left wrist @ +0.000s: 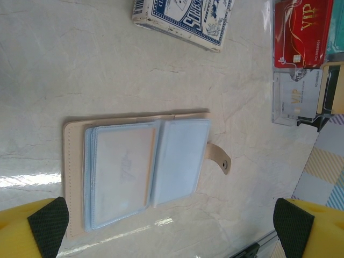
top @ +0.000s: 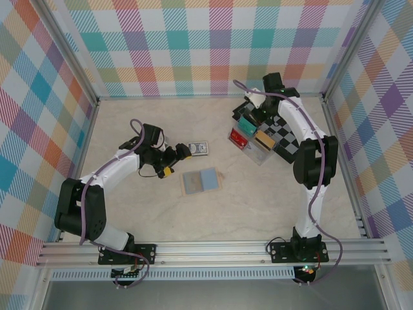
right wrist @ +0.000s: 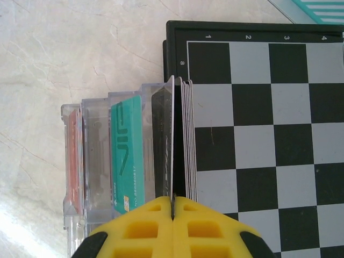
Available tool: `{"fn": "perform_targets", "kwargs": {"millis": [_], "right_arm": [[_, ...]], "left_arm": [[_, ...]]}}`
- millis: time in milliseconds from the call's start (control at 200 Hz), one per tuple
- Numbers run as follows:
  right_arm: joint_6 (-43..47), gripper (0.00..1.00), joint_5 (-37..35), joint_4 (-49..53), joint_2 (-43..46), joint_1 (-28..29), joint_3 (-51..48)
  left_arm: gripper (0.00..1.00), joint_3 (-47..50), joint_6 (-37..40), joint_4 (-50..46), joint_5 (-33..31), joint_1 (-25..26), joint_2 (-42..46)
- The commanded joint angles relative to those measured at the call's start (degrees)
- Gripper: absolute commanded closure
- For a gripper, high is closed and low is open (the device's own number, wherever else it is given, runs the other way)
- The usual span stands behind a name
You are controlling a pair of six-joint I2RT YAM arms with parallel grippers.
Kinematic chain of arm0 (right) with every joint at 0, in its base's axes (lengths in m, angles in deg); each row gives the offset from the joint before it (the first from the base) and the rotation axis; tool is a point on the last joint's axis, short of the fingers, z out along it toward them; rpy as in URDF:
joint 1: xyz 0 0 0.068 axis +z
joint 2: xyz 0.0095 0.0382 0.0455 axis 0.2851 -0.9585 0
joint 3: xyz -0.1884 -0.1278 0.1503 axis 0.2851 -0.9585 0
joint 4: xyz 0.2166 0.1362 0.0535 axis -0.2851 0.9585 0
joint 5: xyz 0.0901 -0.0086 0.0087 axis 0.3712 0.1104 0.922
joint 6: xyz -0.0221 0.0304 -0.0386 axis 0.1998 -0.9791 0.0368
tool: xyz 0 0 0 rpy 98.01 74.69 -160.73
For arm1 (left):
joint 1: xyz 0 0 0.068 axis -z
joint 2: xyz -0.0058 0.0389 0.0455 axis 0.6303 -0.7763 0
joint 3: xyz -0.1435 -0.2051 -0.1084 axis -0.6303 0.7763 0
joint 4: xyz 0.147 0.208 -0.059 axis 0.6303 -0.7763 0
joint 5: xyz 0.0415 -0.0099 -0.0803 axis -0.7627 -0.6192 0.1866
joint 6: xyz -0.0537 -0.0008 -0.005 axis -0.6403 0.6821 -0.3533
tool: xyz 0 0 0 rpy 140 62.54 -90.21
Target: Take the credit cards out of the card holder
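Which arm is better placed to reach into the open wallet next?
Left. The left hand is open and faces the card holder close by, while the right hand is away at the clear rack, shut on a thin card.

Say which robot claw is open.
The left gripper, spread wide near the card holder. The right gripper pinches a card at the clear rack.

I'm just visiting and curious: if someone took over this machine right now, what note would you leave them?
Left gripper: open, hovering over the card holder, which lies open on the table.
Right gripper: shut on a thin credit card, edge-on at the clear rack beside the chessboard.
Done: rack holds several cards.
To do: a pale card seems to sit in the holder's sleeve; take it out.
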Motion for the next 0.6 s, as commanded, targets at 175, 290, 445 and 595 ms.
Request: {"fn": "perform_targets", "kwargs": {"millis": [175, 290, 445, 595], "right_arm": [[0.3, 0.95, -0.7, 1.5, -1.0, -0.3, 1.6], [-1.6, 0.9, 0.9, 2.4, -0.9, -0.3, 3.7], [-3.3, 0.86, 0.9, 2.9, -0.3, -0.3, 5.3], [-3.9, 0.84, 1.8, 2.8, 0.6, -0.3, 5.0]], "left_arm": [[0.0, -0.2, -0.2, 0.9, 1.0, -1.5, -1.0], [0.0, -0.2, -0.3, 0.8, 0.7, -1.6, -0.8], [0.0, -0.1, -0.5, 0.8, 0.6, -1.8, -0.8], [0.0, 0.2, -0.5, 0.9, 0.7, -1.9, -0.7]]}}
